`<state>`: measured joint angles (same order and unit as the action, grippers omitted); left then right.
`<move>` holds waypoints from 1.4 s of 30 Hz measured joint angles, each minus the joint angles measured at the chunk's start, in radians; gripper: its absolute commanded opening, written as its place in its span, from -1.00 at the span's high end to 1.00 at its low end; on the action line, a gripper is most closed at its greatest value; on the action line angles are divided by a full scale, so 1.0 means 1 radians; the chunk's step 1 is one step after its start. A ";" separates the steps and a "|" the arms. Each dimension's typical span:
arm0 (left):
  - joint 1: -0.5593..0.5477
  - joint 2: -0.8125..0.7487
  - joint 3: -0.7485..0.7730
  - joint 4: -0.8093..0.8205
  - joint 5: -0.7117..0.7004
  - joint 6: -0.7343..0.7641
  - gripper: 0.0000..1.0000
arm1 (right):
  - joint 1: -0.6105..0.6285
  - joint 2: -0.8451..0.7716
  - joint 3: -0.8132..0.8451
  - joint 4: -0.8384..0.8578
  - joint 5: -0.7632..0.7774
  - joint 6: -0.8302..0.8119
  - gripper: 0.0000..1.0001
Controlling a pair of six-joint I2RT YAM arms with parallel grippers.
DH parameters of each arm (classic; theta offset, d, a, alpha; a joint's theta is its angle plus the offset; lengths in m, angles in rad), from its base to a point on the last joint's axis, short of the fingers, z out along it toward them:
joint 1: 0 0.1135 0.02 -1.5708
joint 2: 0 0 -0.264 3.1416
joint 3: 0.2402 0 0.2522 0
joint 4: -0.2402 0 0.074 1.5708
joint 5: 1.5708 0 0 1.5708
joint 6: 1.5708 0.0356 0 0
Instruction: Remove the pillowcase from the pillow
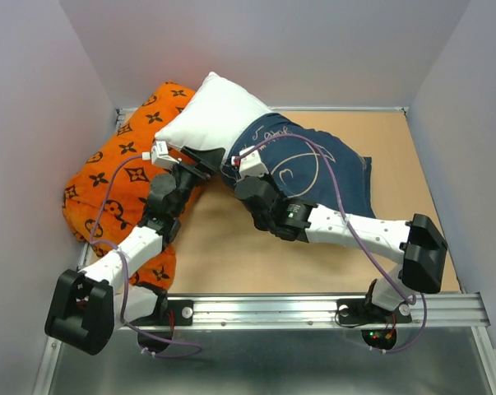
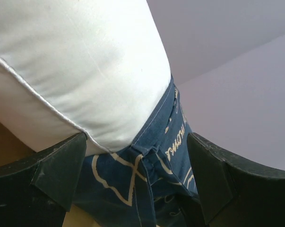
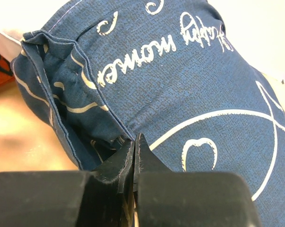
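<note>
Toward far-left corner: pillow half out, bare end propped on orange cushion; pillowcase trails along same diagonal toward right edge. Fingers pressed together, right gripper pinches pillowcase fold by hem (pull should run rightward). Jaws spread wide, left gripper straddles pillow at hem, holding nothing.

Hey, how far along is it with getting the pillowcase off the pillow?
About half done: the pillow sticks halfway out of the pillowcase. In hand: right gripper fingers shut on the case's fabric, left gripper open at the pillow's edge. Left: sliding the covered half free.
</note>
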<state>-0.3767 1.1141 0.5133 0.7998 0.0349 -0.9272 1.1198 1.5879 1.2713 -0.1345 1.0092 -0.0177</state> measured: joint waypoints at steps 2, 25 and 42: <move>-0.003 -0.006 0.031 -0.047 -0.021 0.002 -0.97 | 0.000 -0.006 0.000 -0.009 -0.008 0.014 0.99; 0.002 0.348 0.525 -0.436 -0.076 -0.044 1.00 | -0.005 -0.143 0.000 -0.129 -0.037 0.106 0.99; 0.150 0.404 0.850 -0.735 0.007 0.048 1.00 | 0.001 -0.555 -0.081 -0.523 -0.059 0.629 0.99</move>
<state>-0.2272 1.5177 1.3632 0.0643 0.0422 -0.8795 1.1210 1.0332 1.1904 -0.6571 0.9504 0.6113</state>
